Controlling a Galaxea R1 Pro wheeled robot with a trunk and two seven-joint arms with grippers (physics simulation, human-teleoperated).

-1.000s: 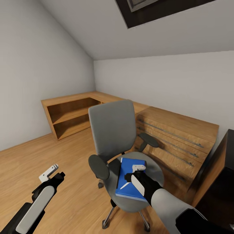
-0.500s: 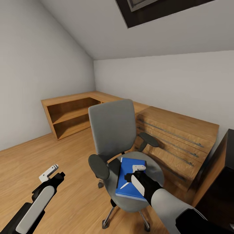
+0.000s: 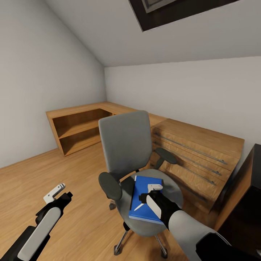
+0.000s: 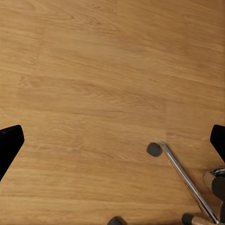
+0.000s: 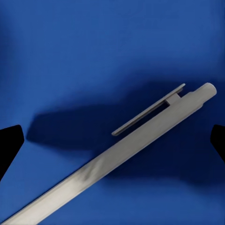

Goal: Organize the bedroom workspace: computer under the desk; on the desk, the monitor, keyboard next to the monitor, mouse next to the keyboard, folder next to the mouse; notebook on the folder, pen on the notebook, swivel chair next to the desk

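Observation:
The grey swivel chair [image 3: 125, 145] stands mid-room on the wood floor. The blue folder [image 3: 144, 182] lies flat on its seat, and the white pen [image 3: 139, 207] lies on the folder. My right gripper [image 3: 148, 193] hovers just above the folder, open. In the right wrist view the pen [image 5: 136, 140] lies slantwise on the blue folder [image 5: 93, 47], between the spread fingers of the right gripper [image 5: 112, 140], which do not touch it. My left gripper [image 3: 61, 195] hangs open over bare floor left of the chair. The black desk [image 3: 250, 181] shows at the right edge.
A low light-wood shelf unit [image 3: 79, 128] runs along the back left wall, and a wood drawer unit [image 3: 195, 156] stands behind the chair. A dark-framed skylight [image 3: 170, 11] sits in the sloped ceiling. In the left wrist view, a chair base leg [image 4: 185, 180] and castor [image 4: 153, 149] are near the left gripper [image 4: 112, 145].

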